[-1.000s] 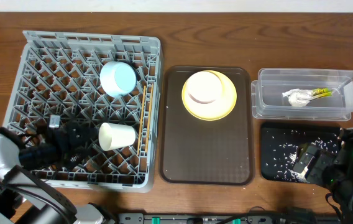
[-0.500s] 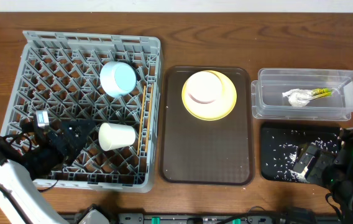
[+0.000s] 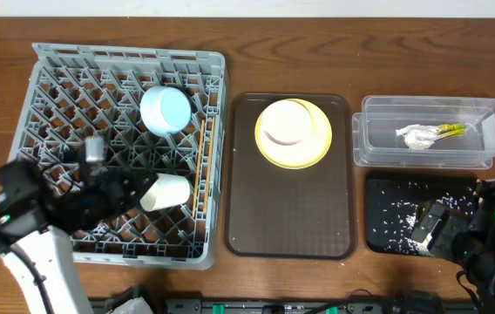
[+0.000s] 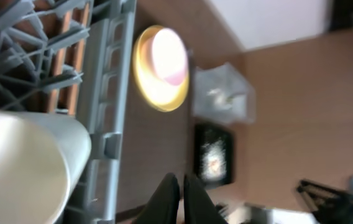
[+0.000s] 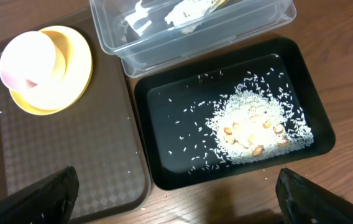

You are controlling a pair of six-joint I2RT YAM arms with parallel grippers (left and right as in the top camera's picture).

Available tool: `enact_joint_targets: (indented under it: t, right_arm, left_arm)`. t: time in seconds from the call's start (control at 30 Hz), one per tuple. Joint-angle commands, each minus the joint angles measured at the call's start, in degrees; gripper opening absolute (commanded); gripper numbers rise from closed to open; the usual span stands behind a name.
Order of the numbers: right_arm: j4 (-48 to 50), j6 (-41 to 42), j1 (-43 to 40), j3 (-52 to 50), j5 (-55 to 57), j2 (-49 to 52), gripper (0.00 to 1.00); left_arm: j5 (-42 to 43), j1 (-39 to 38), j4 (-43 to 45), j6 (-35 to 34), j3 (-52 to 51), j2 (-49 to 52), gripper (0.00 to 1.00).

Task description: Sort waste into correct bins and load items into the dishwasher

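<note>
The grey dish rack (image 3: 125,139) fills the left of the table. In it a white bowl with light-blue outside (image 3: 165,109) sits upside down toward the far side, a small cream bowl (image 3: 165,192) lies on its side nearer the front, and two wooden chopsticks (image 3: 202,166) run along the rack's right edge. The left gripper (image 4: 179,186) hangs over the near part of the rack just left of the cream bowl, its fingers pressed together with nothing between them; the blur hides whether they touch the bowl. In the middle lies a brown serving tray (image 3: 289,218), carrying at its far end the pale-yellow plate (image 3: 313,144) with a pale round dish (image 3: 284,122) on it. At the far right a clear plastic tub (image 3: 483,144) holds the crumpled napkin (image 3: 416,136) and the yellow-green wrapper (image 3: 450,130). Just in front of it, the black tray (image 5: 164,124) holds scattered white crumbs (image 5: 251,127). The right gripper (image 5: 176,199) hovers at that tray's near edge, fingers spread wide and empty.
</note>
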Motion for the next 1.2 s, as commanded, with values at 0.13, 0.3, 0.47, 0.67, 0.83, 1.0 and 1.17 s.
enact_joint_targets:
  t: [0.13,0.3,0.47,0.67,0.83,1.0,1.17]
  right_arm:
    - [0.0,0.5,-0.3,0.2,0.0,0.0,0.99]
    - [0.0,0.5,-0.3,0.2,0.0,0.0,0.99]
    - [0.0,0.5,-0.3,0.2,0.0,0.0,0.99]
    - [0.0,0.5,-0.3,0.2,0.0,0.0,0.99]
    - [0.0,0.5,-0.3,0.2,0.0,0.0,0.99]
    - [0.0,0.5,-0.3,0.2,0.0,0.0,0.99]
    - [0.0,0.5,-0.3,0.2,0.0,0.0,0.99]
  left_arm:
    - [-25.9,-17.9,16.0,-25.7,0.9,-0.1,0.08]
    - [-43.2,-26.4,18.6,-29.9,0.8,0.6,0.08]
    - [-51.5,-29.0,14.4,-30.0,0.8,2.2,0.08]
    - [-60.2,-27.7,8.0,-29.9,0.8,2.4,0.08]
    - [-63.0,-27.1,6.5,-29.9,0.8,2.4,0.08]
    - [-63.0,-27.1,6.5,-29.9,0.9,2.4,0.08]
    - [-64.3,-27.1,7.4,-29.9,2.7,1.7,0.08]
